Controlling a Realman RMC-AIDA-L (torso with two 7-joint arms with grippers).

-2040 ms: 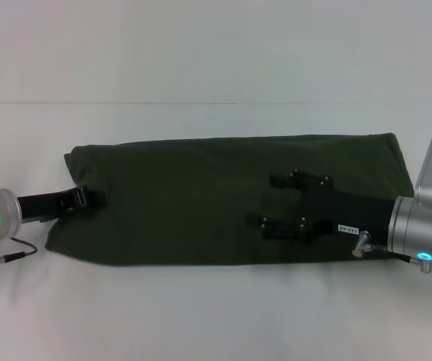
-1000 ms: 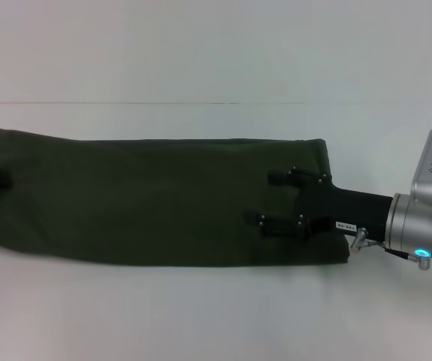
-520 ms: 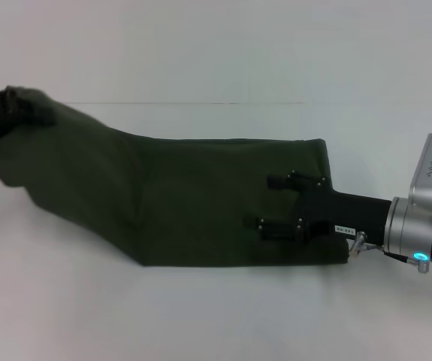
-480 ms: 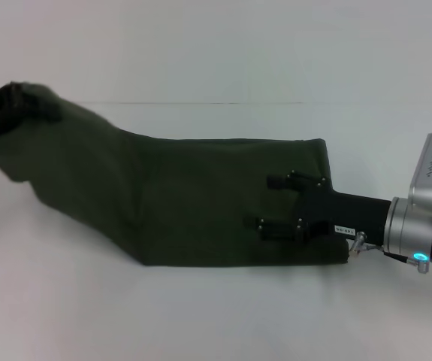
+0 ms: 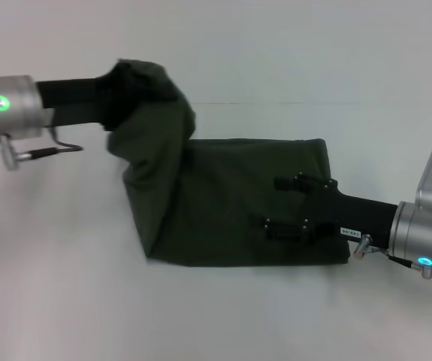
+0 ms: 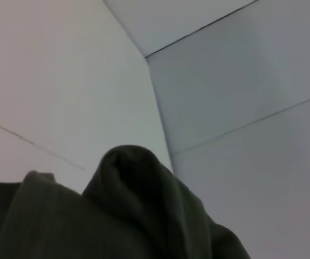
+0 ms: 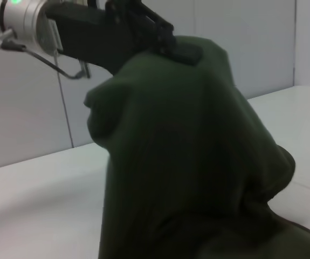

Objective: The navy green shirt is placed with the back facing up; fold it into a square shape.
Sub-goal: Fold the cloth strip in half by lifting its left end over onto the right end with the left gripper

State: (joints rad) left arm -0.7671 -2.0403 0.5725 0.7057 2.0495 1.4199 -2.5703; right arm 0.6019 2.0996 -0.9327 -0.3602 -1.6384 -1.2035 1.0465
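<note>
One shirt [image 5: 231, 199] end hangs clamped in left gripper [image 5: 125, 94]; spread right gripper [image 5: 287, 204] hovers over the other.

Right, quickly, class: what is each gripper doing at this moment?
Left gripper: shut on the shirt, holding its end up off the table.
Right gripper: open, fingers spread, hovering over the flat part.
</note>
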